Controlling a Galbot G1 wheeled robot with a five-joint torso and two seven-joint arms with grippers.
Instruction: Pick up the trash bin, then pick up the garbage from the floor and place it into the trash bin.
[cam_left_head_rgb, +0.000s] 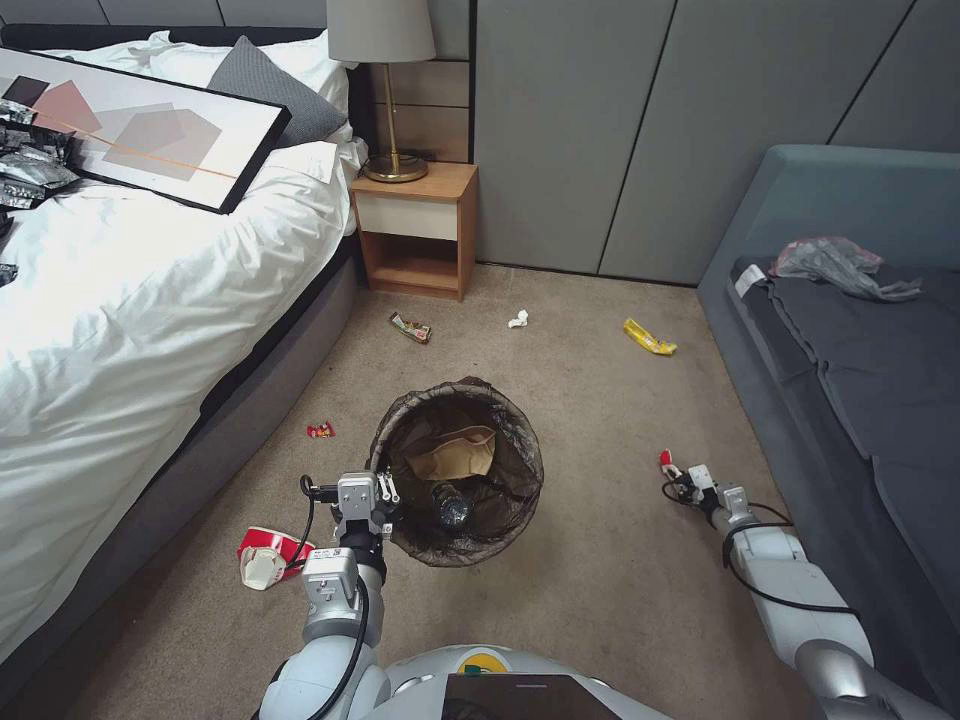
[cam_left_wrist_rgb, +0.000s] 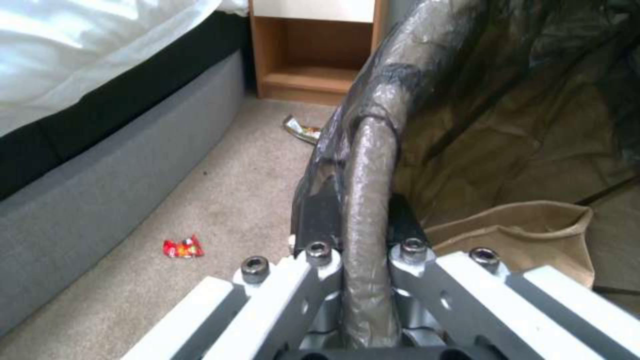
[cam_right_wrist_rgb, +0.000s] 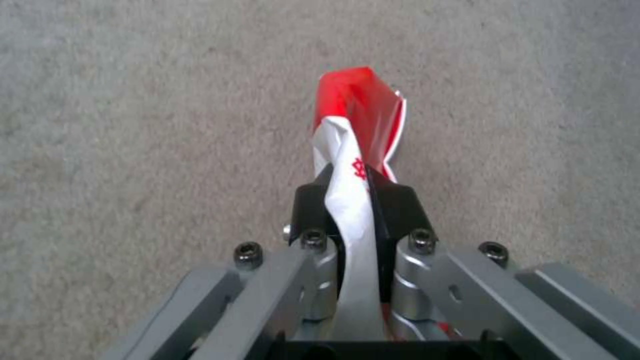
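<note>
Wrapper (cam_right_wrist_rgb: 357, 150), red and white, is pinched flat between the closed black pads of the right gripper (cam_left_head_rgb: 676, 478), low over the carpet to the right of the trash bin (cam_left_head_rgb: 458, 470) and well apart from it. Its long axis runs out along the fingers, with the red end pointing forward, away from the wrist, and the white end going back between the jaws.

The trash bin is carried by the left gripper (cam_left_wrist_rgb: 365, 235), which is clamped on the bag-covered rim at its left side. Inside lie a tan paper bag (cam_left_head_rgb: 455, 452) and a clear bottle (cam_left_head_rgb: 450, 505).

I think the risks are these. The wrapper is thin and slippery, so it may slide out on the way to the bin. The bin hangs from one point of its rim, so it may tilt or the liner may slip.

More litter lies beyond the bin: a yellow packet (cam_left_head_rgb: 649, 337), a white tissue wad (cam_left_head_rgb: 518, 319), a small red wrapper (cam_left_head_rgb: 320, 430) and a red-and-white cup (cam_left_head_rgb: 268, 558) to its left.
</note>
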